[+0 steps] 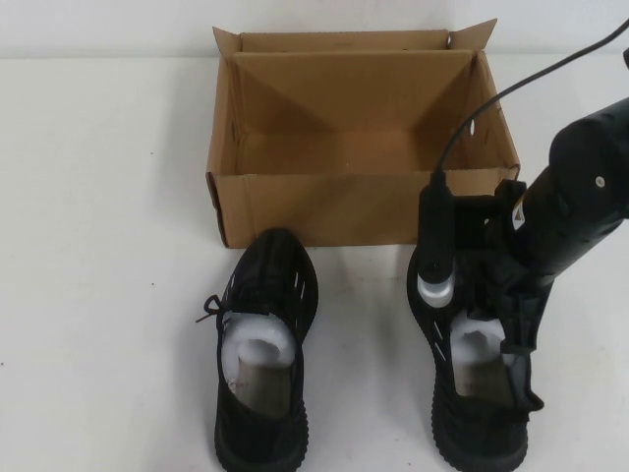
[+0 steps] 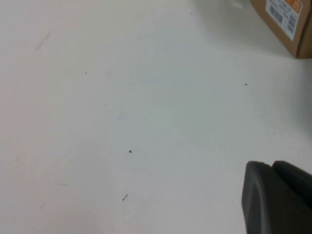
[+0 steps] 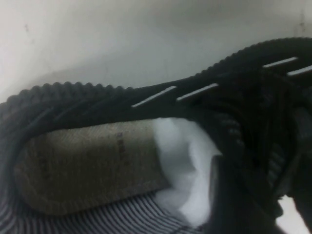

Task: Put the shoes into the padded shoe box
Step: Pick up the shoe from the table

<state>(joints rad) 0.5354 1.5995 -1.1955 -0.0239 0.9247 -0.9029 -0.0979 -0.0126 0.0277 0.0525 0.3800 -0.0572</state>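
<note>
Two black knit sneakers are sitting nearest on the white table (image 1: 98, 246), heels toward me, toes pointing at the brown corrugated shoe box (image 1: 354, 138) standing open and empty just beyond them. I am reaching my right gripper (image 1: 511, 329) down onto the right sneaker (image 1: 472, 393), one finger (image 3: 234, 195) dipping inside the collar beside the white paper stuffing (image 3: 183, 161); whether my fingers are already clamping on the shoe wall or standing apart around it, I cannot tell. The left sneaker (image 1: 263, 364) is lying untouched. My left gripper (image 2: 278, 195) is hanging over bare table, well apart from the shoes, and I cannot tell how it stands.

I am judging the shoe light, with a soft, yielding knit upper and a stiffer ribbed sole. The stuffed collar wall near the laces looks the best hold, since the paper is bracing it against collapse.
</note>
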